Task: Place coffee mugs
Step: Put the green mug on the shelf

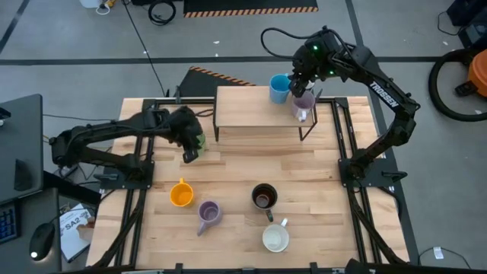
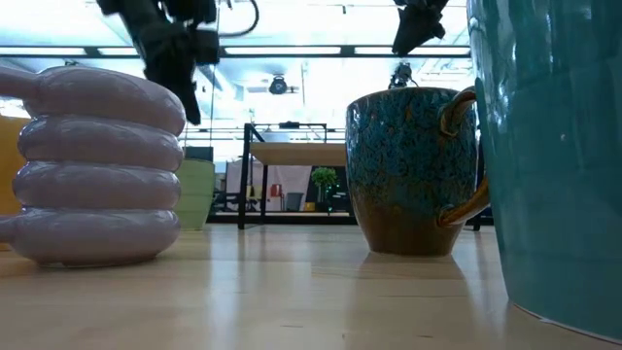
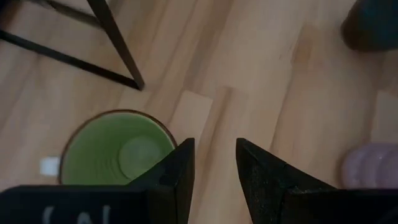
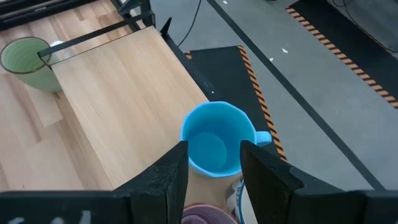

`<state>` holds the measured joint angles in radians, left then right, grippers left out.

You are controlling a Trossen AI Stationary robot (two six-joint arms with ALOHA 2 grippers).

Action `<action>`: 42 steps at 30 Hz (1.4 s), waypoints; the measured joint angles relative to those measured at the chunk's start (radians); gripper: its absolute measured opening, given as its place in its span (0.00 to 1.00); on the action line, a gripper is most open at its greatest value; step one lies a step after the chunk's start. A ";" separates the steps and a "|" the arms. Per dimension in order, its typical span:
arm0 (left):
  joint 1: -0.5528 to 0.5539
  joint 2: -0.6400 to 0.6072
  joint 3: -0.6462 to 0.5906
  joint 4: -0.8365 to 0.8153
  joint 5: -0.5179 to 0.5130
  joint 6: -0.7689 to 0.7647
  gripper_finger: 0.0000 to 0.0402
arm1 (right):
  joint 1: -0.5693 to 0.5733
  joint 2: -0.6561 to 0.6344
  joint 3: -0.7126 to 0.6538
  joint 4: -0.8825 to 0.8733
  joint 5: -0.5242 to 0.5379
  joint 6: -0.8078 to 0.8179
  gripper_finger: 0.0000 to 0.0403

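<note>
Where the right gripper [image 1: 304,97] is placed: above the right end of the low wooden shelf on black metal legs [image 1: 243,114], at the far side of the table.
Right gripper's hold: its fingers are parted and hold nothing; a small lilac ceramic mug [image 4: 205,214] stands just below them at the shelf's edge.
Bright blue handled ceramic mug [image 4: 214,146]: set upright on the shelf, just beside the lilac mug.
Left gripper [image 3: 214,152]: held low over the light wooden table [image 1: 319,167], in front of the shelf's left end; its fingers are parted, with only bare wood seen between them.
Pale green round ceramic mug [image 3: 115,149]: stood upright on the table, its rim well below the left fingers; nothing is gripped.
Orange handled mug [image 1: 181,194]: on the table's near left part.
Second lilac mug, ribbed [image 1: 208,215]: just beside the orange one, nearer the front edge.
Dark brown mug [image 1: 264,196]: near the middle of the table.
Cream-white mug [image 1: 275,237]: near the front edge, close to the dark brown one.
</note>
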<state>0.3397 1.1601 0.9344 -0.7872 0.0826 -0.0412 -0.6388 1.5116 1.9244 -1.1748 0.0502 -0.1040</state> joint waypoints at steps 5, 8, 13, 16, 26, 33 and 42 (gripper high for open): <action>0.000 0.002 -0.105 0.093 -0.009 0.004 0.31 | 0.005 0.000 0.000 0.000 0.000 0.003 0.37; 0.000 0.003 -0.136 0.105 -0.070 -0.004 0.31 | 0.005 0.000 0.000 0.000 0.000 0.015 0.37; -0.007 0.003 -0.143 0.110 -0.114 0.007 0.31 | 0.005 0.000 0.000 0.000 -0.007 0.019 0.37; -0.008 0.009 -0.143 0.117 -0.111 0.028 0.31 | 0.005 0.000 0.000 0.000 -0.007 0.019 0.37; -0.008 0.123 -0.143 0.151 -0.087 0.058 0.31 | 0.010 0.000 0.000 0.000 -0.018 0.028 0.37; -0.007 0.196 -0.143 0.159 -0.114 0.081 0.28 | 0.027 0.000 0.000 0.000 -0.018 0.028 0.37; -0.004 0.189 -0.142 0.145 -0.062 0.080 0.07 | 0.031 0.000 0.000 0.005 -0.018 0.025 0.37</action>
<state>0.3355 1.3492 0.7921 -0.6420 0.0209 0.0386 -0.6083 1.5116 1.9244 -1.1694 0.0322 -0.0786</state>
